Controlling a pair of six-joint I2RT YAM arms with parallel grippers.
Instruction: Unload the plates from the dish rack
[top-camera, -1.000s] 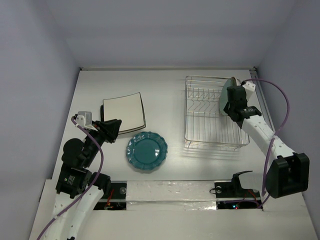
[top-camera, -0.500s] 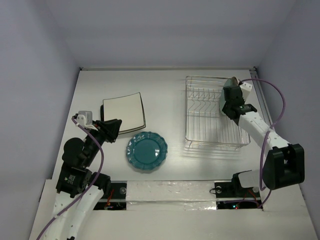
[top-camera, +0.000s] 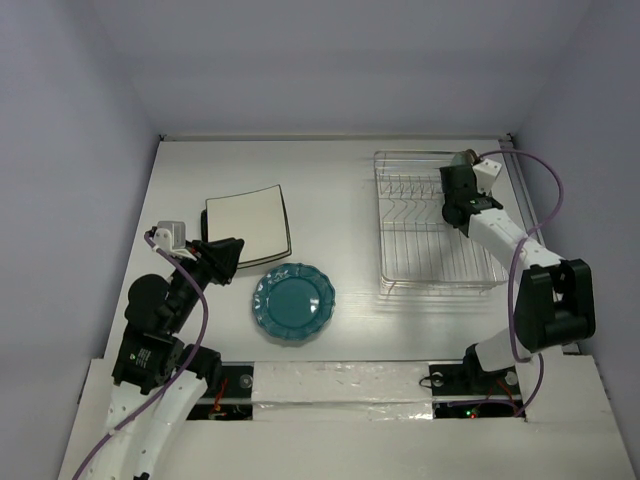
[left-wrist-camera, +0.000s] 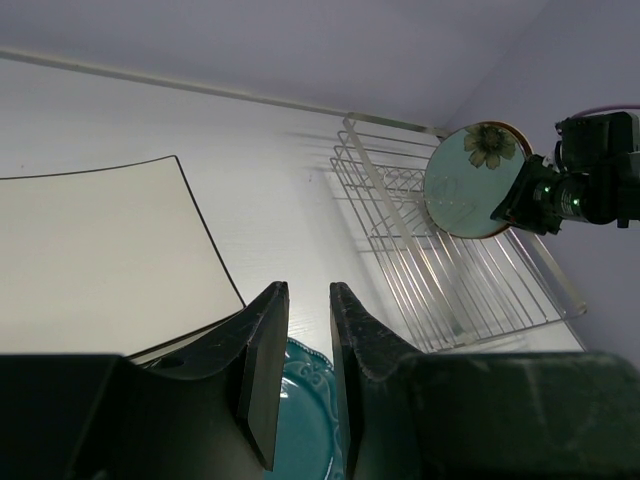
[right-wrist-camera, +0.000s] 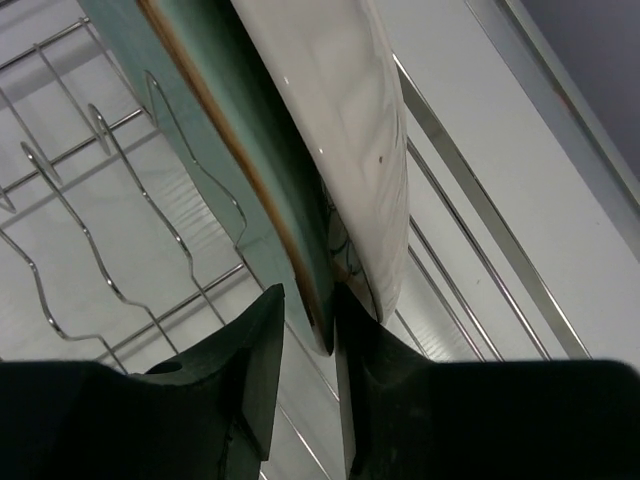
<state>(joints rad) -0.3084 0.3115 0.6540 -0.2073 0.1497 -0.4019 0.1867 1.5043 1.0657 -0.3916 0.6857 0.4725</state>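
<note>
My right end effector (right-wrist-camera: 308, 300) is pinched onto the rim of the round, brown-rimmed, pale green flower-patterned plate (left-wrist-camera: 474, 166). That plate stands upright among the tines at the far right end of the rectangular silver wire dish rack (top-camera: 420, 255). My left end effector (left-wrist-camera: 303, 300) is closed to a narrow slit and empty, hovering beside the square cream-white dark-rimmed plate (top-camera: 247, 228). This one lies flat on the white bench (top-camera: 340, 180), near the round scalloped teal plate (top-camera: 294, 302).
</note>
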